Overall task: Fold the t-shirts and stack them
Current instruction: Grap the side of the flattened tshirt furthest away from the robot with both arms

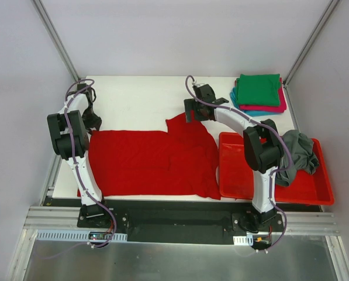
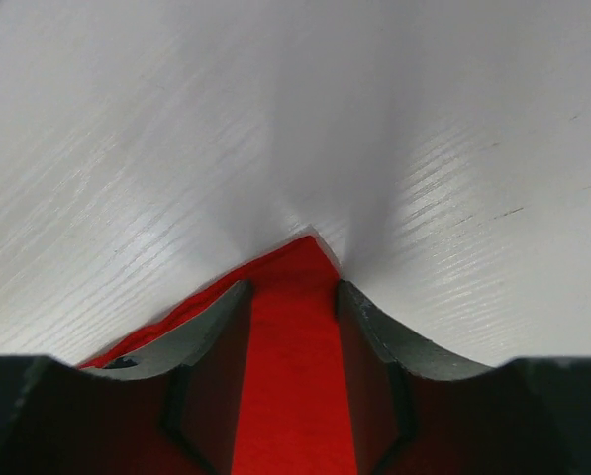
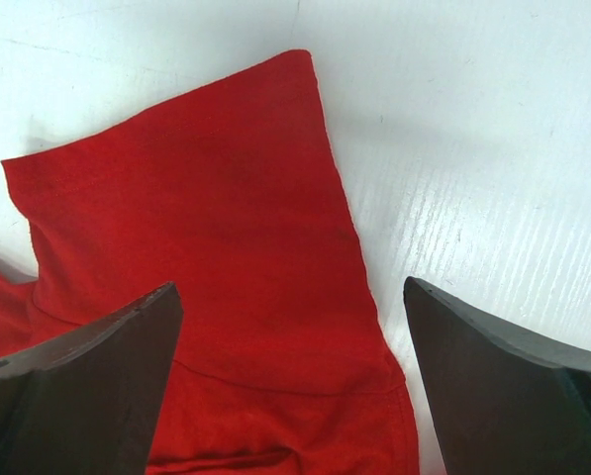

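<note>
The bright red t-shirt lies spread flat across the white table, one sleeve pointing to the far side. My left gripper is down at the shirt's far left corner. Its jaws stand half closed, one on each side of that red corner, with a gap still showing. My right gripper hovers over the sleeve, its jaws wide open and holding nothing. A dark grey t-shirt lies crumpled in the tray. Folded green, magenta and teal t-shirts are stacked at the far right.
A red plastic tray stands at the near right, touching the red shirt's right edge. Grey walls and metal frame posts close the table in on three sides.
</note>
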